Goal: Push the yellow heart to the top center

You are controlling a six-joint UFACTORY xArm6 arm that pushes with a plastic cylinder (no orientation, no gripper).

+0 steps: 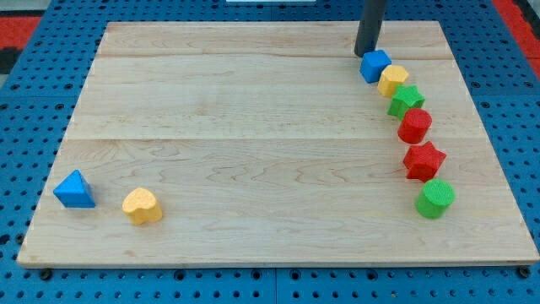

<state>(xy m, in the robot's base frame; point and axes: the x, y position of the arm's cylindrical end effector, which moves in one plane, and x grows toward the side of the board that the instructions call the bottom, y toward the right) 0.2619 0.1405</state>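
Observation:
The yellow heart (142, 205) lies near the view's bottom left of the wooden board (253, 127). A blue triangle (75, 190) sits just to its left. My tip (365, 54) is at the view's top right, touching or nearly touching the upper left of a blue cube (375, 65). The tip is far from the yellow heart, across the board.
A curved line of blocks runs down the view's right side: the blue cube, a yellow block (393, 80), a green block (407, 100), a red cylinder (415, 126), a red star (423, 160) and a green cylinder (435, 198). Blue pegboard (25, 127) surrounds the board.

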